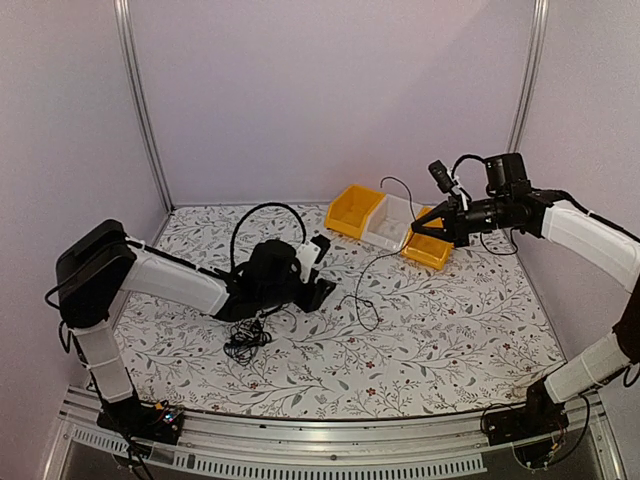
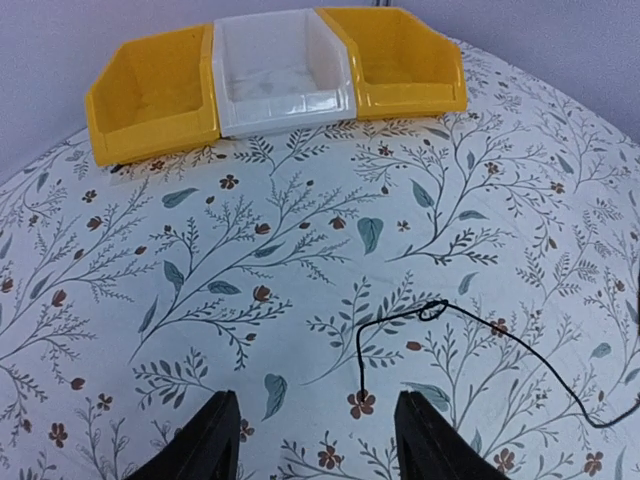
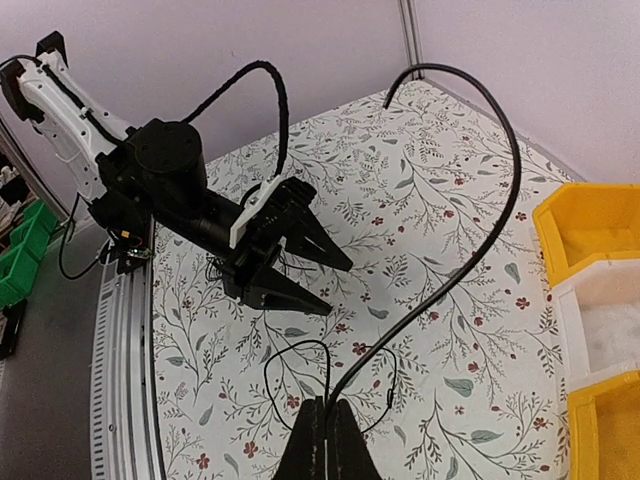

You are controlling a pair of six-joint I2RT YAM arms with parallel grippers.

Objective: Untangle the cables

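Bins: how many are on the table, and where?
3, in a row at the far side: left yellow bin, white bin in the middle, right yellow bin. None seems hidden.

Left pincer [image 2: 312, 420] spread wide, low over floral surface [image 2: 150, 260]. Thin black cable [image 2: 432, 310] lies just ahead, small loop midway. Far edge: left yellow bin [image 2: 150, 95], white bin [image 2: 285, 70], right yellow bin [image 2: 405, 60], touching.

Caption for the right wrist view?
Right pincer shut on a black cable; left pincer open beyond, over the floral table.

Left arm [image 1: 170, 280]: stretched forward, low; left gripper [image 1: 325, 268] fingers spread wide. Right arm [image 1: 590, 235]: raised, reaching inward; right gripper [image 3: 325, 440] fingers pressed together.
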